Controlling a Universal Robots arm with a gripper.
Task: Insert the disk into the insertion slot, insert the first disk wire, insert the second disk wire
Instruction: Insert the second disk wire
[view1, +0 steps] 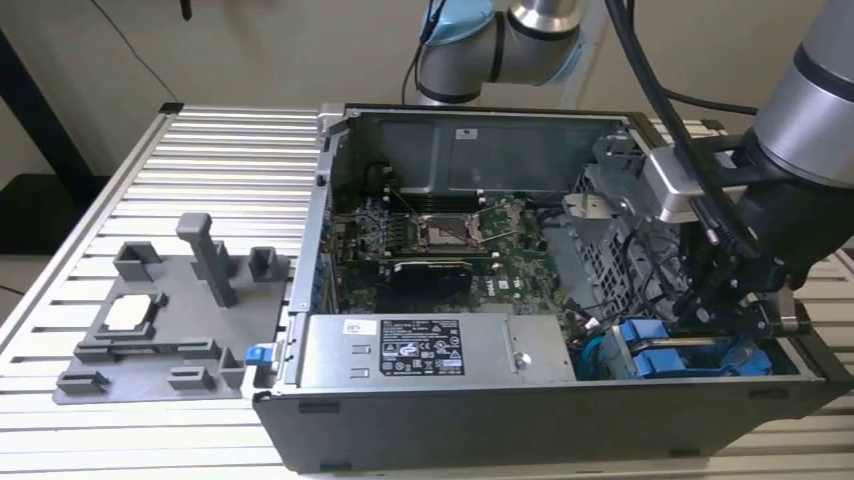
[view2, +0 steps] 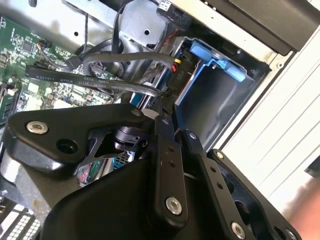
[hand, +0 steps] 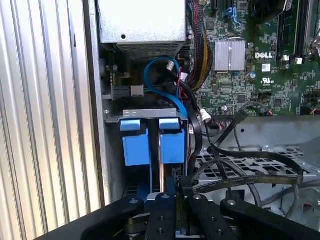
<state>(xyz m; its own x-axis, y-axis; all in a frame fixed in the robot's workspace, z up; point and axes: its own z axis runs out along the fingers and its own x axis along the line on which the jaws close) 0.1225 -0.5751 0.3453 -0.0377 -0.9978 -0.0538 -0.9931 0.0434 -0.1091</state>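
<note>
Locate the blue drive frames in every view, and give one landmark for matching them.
Exterior view: blue drive frames in the case's corner at the view's right, below the hand.
First wrist view: frames side by side beyond the hand.
Second wrist view: blue frame beyond the hand.
Shared landmark: green motherboard.

Inside the computer case (view1: 441, 420), at the exterior view's right end: drive cage (view1: 694, 355) holding two drive frames side by side. At its left, the power supply (view1: 427, 350); behind that, the motherboard (view1: 441, 235).
</note>
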